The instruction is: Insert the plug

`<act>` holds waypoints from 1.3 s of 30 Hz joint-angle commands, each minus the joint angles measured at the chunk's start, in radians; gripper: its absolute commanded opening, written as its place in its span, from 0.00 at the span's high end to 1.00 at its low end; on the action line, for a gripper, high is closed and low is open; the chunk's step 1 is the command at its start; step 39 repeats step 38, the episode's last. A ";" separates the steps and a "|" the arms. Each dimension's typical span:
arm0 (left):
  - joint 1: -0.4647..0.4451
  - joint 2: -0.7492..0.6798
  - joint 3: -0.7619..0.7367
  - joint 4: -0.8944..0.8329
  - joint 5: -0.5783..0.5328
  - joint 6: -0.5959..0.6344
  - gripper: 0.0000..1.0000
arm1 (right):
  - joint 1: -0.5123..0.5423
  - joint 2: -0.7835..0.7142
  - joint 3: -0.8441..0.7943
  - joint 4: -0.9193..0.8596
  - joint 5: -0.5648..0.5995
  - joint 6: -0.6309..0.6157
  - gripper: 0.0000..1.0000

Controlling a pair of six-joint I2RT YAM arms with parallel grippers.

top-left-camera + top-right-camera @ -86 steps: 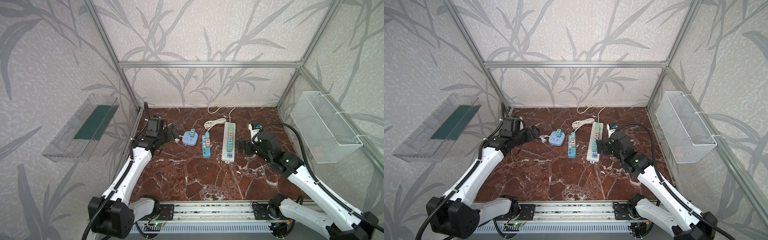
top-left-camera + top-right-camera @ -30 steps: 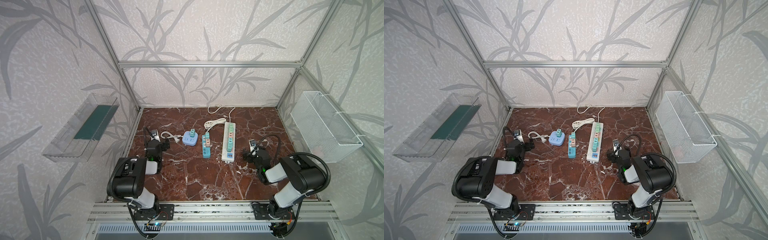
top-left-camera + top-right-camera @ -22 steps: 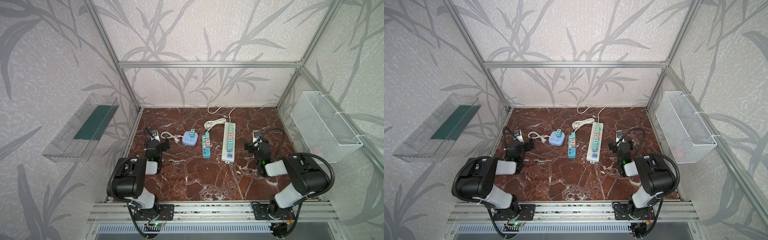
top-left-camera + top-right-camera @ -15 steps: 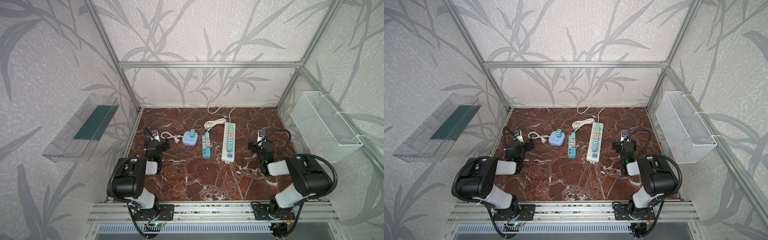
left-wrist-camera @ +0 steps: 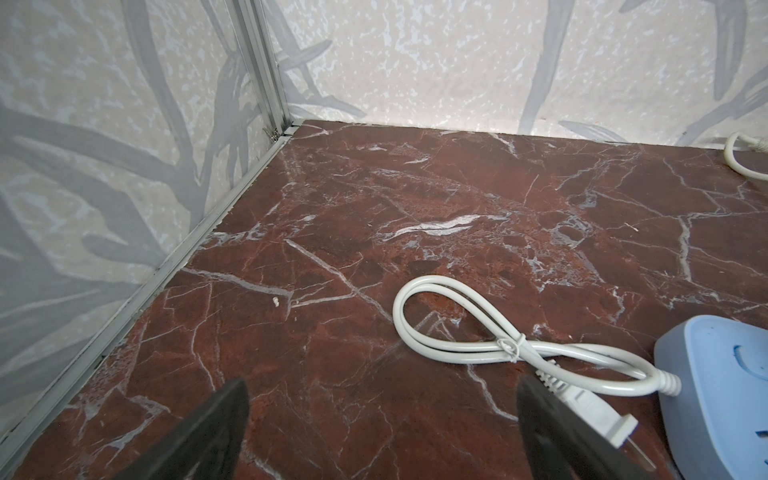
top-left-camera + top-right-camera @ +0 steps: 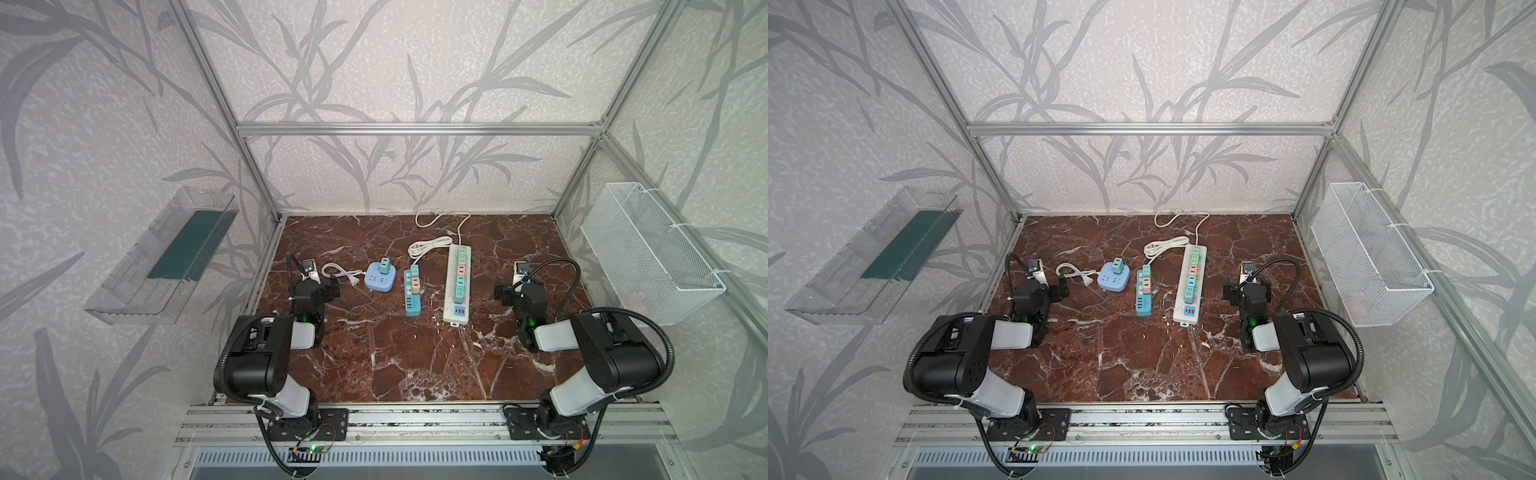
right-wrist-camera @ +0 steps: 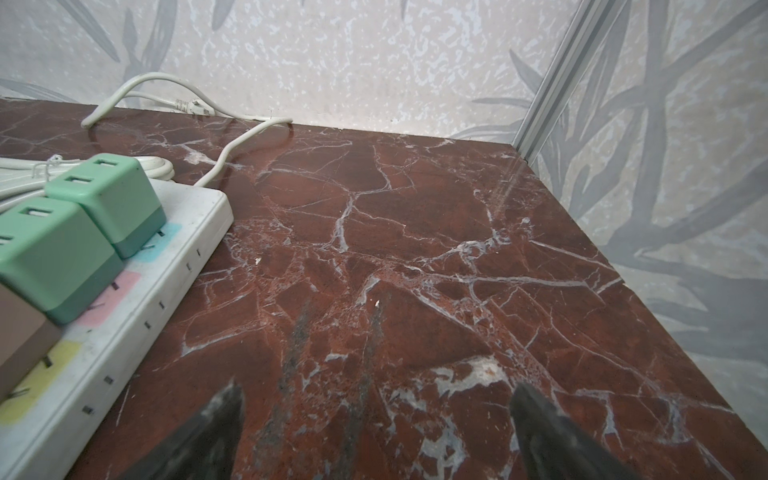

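Observation:
A white two-pin plug on a tied white cord lies loose on the marble floor, next to the blue socket block it belongs to. In both top views the plug rests just left of that block. My left gripper is open and low over the floor. It holds nothing, and one finger stands right beside the plug. My right gripper is open and empty, right of the long white power strip.
A teal power strip lies between the blue block and the white strip; both strips carry coloured adapters. White cords coil toward the back wall. A wire basket hangs on the right wall, a clear tray on the left.
Both arms have pulled back from the strips and folded low near the front. Over the last second the right gripper swung right and toward the back; the left arm stayed still.

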 commanded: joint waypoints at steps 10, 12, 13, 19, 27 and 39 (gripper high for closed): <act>0.002 0.004 -0.004 0.024 0.004 0.013 0.01 | 0.004 -0.015 0.005 0.007 0.003 0.006 0.01; 0.003 0.005 -0.003 0.023 0.004 0.013 0.01 | 0.009 -0.013 0.007 0.007 0.007 0.004 0.01; 0.002 0.005 -0.004 0.024 0.003 0.013 0.01 | 0.012 -0.013 0.008 0.006 0.011 -0.001 0.01; 0.002 0.005 -0.004 0.024 0.004 0.013 0.01 | 0.020 -0.010 0.010 0.005 0.021 -0.008 0.01; 0.003 0.005 -0.003 0.023 0.004 0.014 0.01 | 0.021 -0.009 0.009 0.007 0.023 -0.007 0.01; 0.005 0.006 -0.001 0.021 0.004 0.010 0.01 | 0.021 -0.010 0.012 0.005 0.022 -0.008 0.01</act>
